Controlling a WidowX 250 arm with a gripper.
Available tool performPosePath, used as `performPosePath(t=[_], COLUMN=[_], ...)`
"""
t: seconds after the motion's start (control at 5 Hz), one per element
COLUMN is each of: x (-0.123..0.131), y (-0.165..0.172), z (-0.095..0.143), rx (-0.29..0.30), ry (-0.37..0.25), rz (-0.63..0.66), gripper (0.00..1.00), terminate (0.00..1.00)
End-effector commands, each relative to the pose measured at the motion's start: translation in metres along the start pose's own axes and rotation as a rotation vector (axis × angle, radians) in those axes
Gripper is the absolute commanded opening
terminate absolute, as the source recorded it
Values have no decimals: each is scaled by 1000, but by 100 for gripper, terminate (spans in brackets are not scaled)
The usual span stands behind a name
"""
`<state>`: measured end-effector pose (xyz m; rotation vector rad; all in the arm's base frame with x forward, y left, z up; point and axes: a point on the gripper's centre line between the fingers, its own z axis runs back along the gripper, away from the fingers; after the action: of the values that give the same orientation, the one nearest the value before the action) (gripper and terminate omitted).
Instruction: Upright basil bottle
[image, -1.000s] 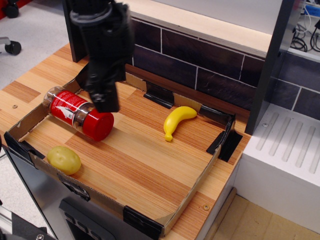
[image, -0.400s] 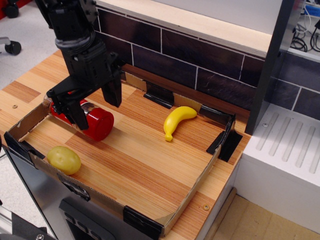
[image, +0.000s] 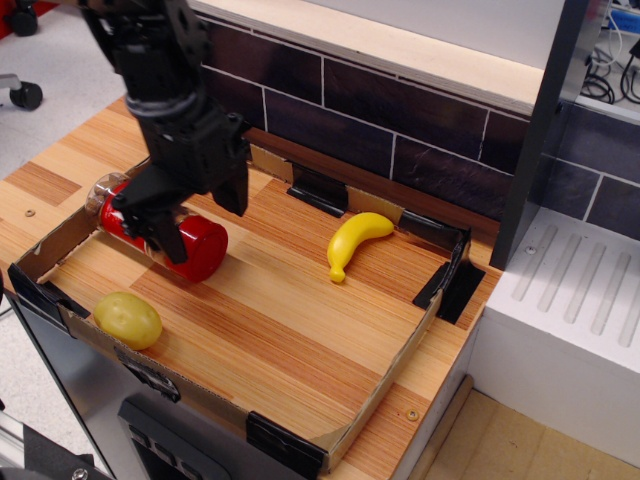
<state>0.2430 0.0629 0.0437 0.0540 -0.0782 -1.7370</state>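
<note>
At the left end of the shallow cardboard tray (image: 395, 372) on the wooden table (image: 40, 185), the basil bottle (image: 170, 230) lies on its side, red cap pointing toward the tray's middle. Over it hangs the black pincer (image: 205, 220), spread wide, one finger (image: 170, 238) in front of the bottle and the other (image: 237, 190) behind the cap, gripping nothing. A yellow-green fruit (image: 128, 320) sits near the tray's front left corner, and a banana (image: 352, 242) lies well apart to the right.
</note>
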Motion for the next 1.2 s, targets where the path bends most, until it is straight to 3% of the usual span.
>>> performPosePath(t=[0.0,0.8,1.0], x=[-9,-11,-9], y=[2,-2,-2], z=[-3,-23,-23], rx=[42,4,14], ry=[48,87,67], rz=[91,89,101], gripper=[100,100,0], terminate=[0,0,0])
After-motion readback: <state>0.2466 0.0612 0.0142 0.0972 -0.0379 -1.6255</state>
